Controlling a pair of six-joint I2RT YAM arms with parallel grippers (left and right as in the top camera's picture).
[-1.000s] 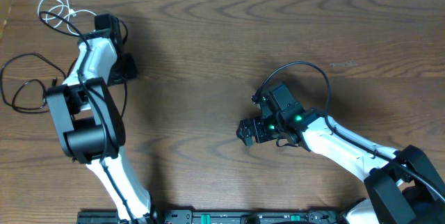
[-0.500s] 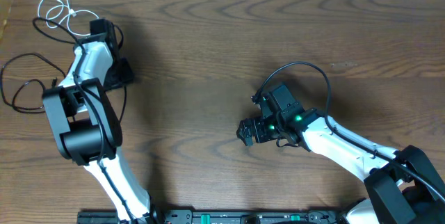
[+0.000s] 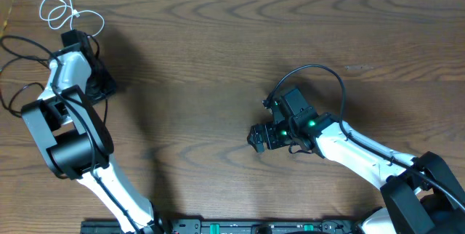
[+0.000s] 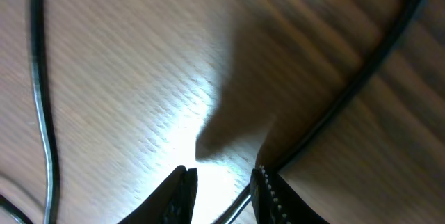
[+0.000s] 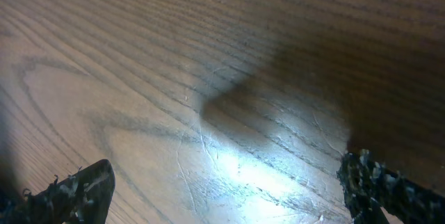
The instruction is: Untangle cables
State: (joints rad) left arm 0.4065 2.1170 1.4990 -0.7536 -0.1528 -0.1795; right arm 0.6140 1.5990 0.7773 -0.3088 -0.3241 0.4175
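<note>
Left fingers (image 4: 182, 193): nearly together with a narrow gap; whether they pinch anything cannot be told.
Cable at left fingers: the first black cable (image 4: 348, 92) enters the gap and lies against the right-hand finger.
Its direction: in the left wrist view it runs on a long slant from the upper right corner down to the fingertips.
Second black cable (image 4: 40, 92): well to the left of the fingers, apart from them, running nearly straight up and down the view.
White cable (image 3: 59, 10): coiled in small loops at the far left corner of the worktop (image 3: 218, 59), just beyond the left arm's tip; no single long axis.
Right fingers (image 5: 76, 189): spread wide over bare wood near the middle of the worktop, touching no cable.
Change from earlier: the left arm has swung towards the left edge, its fingers have narrowed, and the black loops at the left edge have been drawn up and stretched along with it. The white cable and the right arm have stayed put.
</note>
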